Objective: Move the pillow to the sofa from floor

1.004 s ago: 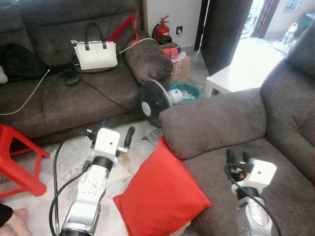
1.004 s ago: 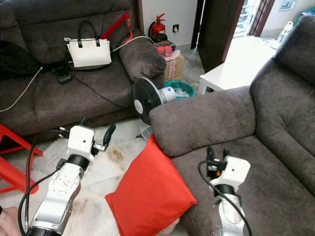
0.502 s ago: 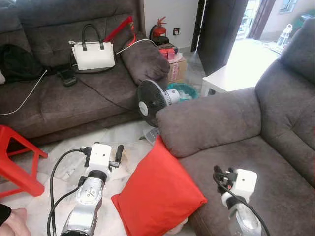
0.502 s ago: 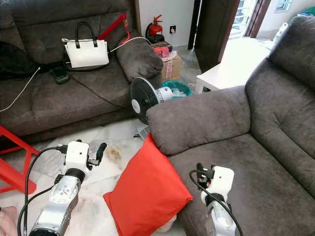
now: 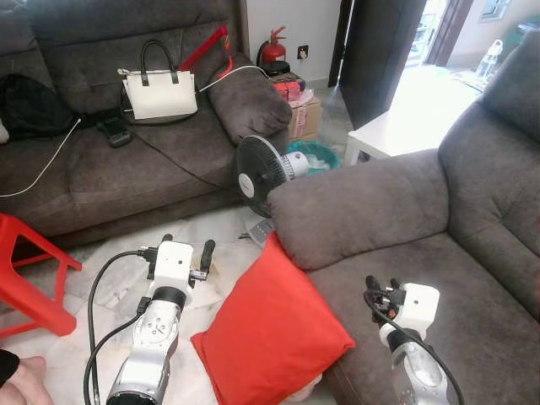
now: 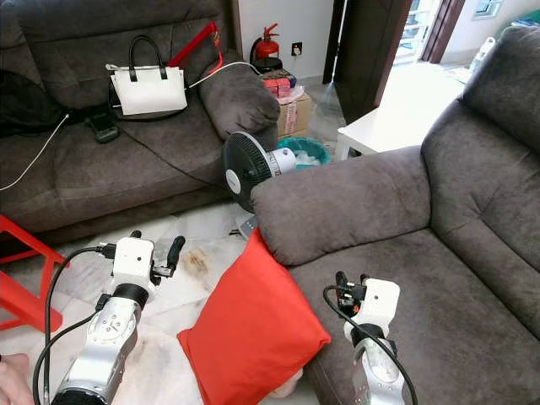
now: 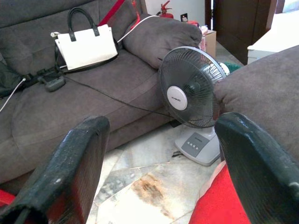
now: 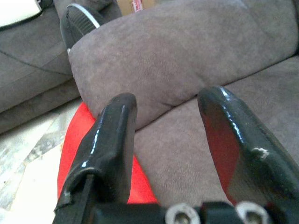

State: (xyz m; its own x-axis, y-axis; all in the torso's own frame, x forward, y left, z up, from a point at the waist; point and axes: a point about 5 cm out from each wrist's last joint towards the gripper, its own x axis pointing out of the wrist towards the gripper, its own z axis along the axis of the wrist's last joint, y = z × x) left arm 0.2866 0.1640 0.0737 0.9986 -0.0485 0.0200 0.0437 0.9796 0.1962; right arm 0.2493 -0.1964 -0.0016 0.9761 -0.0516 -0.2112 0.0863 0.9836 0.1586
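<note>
Pincer [image 5: 186, 251] beside pillow [image 5: 274, 333] (untouched).

Pillow [image 5: 274, 333], fan [image 5: 263, 173] on floor [image 5: 110, 283]

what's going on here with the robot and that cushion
The square red fabric pillow is on the floor, leaning against the front of the grey fabric sofa. The robot has not taken hold of it yet. Its left claw is open above the floor beside the pillow, and its right claw is open over the sofa seat. A small black table fan stands on the floor just behind the pillow.
</note>
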